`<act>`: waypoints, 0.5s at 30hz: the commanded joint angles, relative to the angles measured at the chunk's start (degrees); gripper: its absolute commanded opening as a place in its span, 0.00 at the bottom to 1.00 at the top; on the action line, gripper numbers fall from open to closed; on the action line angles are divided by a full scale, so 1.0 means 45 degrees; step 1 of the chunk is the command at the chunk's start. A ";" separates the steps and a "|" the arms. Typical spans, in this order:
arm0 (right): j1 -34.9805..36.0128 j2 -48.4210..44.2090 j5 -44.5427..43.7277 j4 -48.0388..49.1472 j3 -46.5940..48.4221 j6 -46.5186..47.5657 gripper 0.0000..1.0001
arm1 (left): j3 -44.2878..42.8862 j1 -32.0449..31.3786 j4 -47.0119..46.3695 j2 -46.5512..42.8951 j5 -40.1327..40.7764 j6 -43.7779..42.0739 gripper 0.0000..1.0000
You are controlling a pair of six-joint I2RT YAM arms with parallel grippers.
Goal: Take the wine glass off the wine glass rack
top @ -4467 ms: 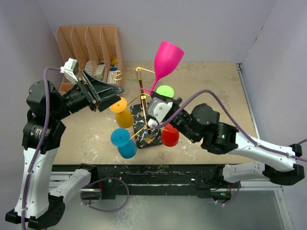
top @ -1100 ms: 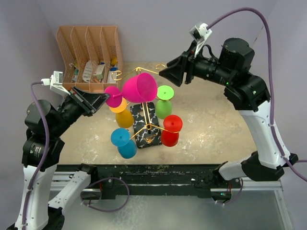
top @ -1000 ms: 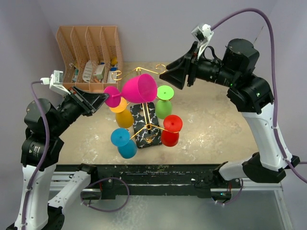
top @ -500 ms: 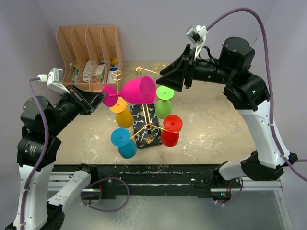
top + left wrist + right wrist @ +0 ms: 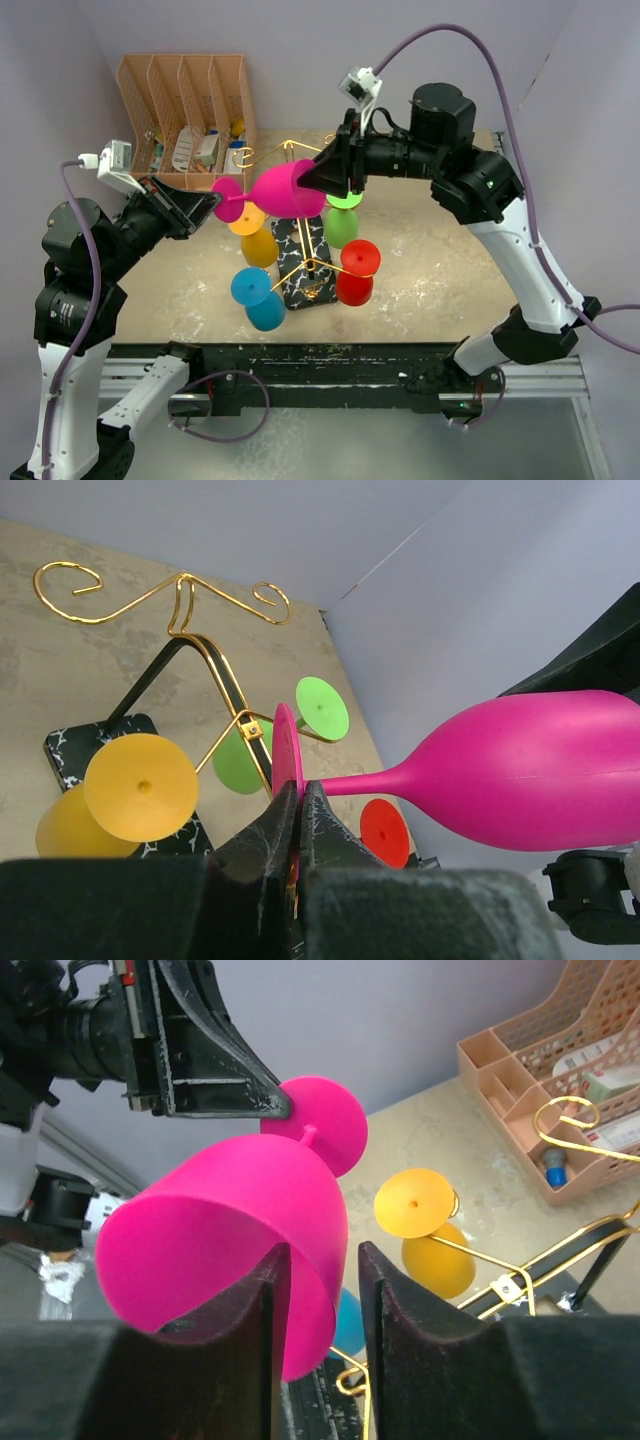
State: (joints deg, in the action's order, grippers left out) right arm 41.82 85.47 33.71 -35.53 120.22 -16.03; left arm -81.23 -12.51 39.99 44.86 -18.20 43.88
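Observation:
A magenta wine glass [image 5: 288,188] hangs in the air on its side above the wine glass rack [image 5: 305,268], a gold wire stand on a black marble base. My left gripper [image 5: 214,204] is shut on the thin edge of the glass's foot [image 5: 285,748]; the stem and bowl [image 5: 540,770] reach out to the right. My right gripper [image 5: 318,178] is at the bowl's mouth. In the right wrist view its jaws [image 5: 322,1252] straddle the rim of the glass [image 5: 230,1220], one finger inside and one outside. A gap shows between the outer finger and the wall.
Yellow [image 5: 258,240], blue [image 5: 262,300], red [image 5: 355,275] and green [image 5: 342,218] glasses hang upside down on the rack's arms. Its empty curled hooks [image 5: 70,580] stick up at the top. A peach slotted organiser [image 5: 185,100] stands at the back left.
My right arm has swung left to the bowl's mouth and its jaws are closing around the rim. The left gripper has shut on the foot.

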 commanded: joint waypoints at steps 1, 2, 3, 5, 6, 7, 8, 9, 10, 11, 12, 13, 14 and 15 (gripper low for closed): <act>0.0287 0.0259 -0.1588 -0.0400 0.0787 0.0090 0.20 | -0.0558 -0.0012 -0.0374 0.0084 0.0000 -0.0180 0.00; 0.0280 0.0281 -0.1976 -0.0461 0.0816 0.0004 0.07 | -0.0576 -0.0003 -0.0361 0.0086 0.0000 -0.0180 0.00; 0.0291 0.0274 -0.2176 -0.0442 0.0807 -0.0112 0.00 | -0.0605 -0.0011 -0.0338 0.0084 0.0015 -0.0180 0.00; 0.0292 0.0247 -0.2742 -0.0358 0.0876 -0.0204 0.00 | -0.0616 -0.0010 -0.0226 0.0087 0.0138 -0.0163 0.01; 0.0266 0.0228 -0.3114 -0.0348 0.0995 -0.0194 0.00 | -0.0619 -0.0012 -0.0157 0.0101 0.0191 -0.0171 0.10; 0.0219 0.0235 -0.3446 -0.0391 0.1166 -0.0186 0.00 | -0.0618 -0.0010 -0.0056 0.0081 0.0316 -0.0179 0.22; 0.0110 0.0285 -0.3747 -0.0487 0.1437 -0.0204 0.00 | -0.0601 -0.0002 0.0033 0.0069 0.0404 -0.0180 0.31; -0.0091 0.0342 -0.3967 -0.0560 0.1712 -0.0236 0.00 | -0.0574 -0.0011 0.0112 0.0070 0.0512 -0.0180 0.38; -0.0356 0.0401 -0.4335 -0.0649 0.2015 -0.0247 0.00 | -0.0551 -0.0012 0.0176 0.0028 0.0616 -0.0180 0.46; -0.0621 0.0479 -0.4790 -0.0749 0.2336 -0.0183 0.00 | -0.0536 -0.0012 0.0273 0.0021 0.0742 -0.0190 0.52; -0.0930 0.0538 -0.5255 -0.0863 0.2628 -0.0065 0.00 | -0.0532 -0.0010 0.0364 -0.0002 0.0894 -0.0213 0.56; -0.1305 0.0577 -0.5618 -0.0873 0.2860 0.0011 0.00 | -0.0541 -0.0012 0.0471 -0.0042 0.1074 -0.0219 0.58; -0.2143 0.0625 -0.5776 -0.0825 0.3043 0.0025 0.00 | -0.0525 -0.0012 0.0560 -0.0088 0.1248 -0.0219 0.62; -0.3085 0.0739 -0.5593 -0.0788 0.3239 -0.0022 0.00 | -0.0518 -0.0005 0.0625 -0.0131 0.1367 -0.0244 0.63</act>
State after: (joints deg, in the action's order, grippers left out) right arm 37.43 89.14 15.49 -40.88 129.56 -16.21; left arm -81.97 -12.51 42.50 45.08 -15.38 43.79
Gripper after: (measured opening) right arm 0.009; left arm 0.609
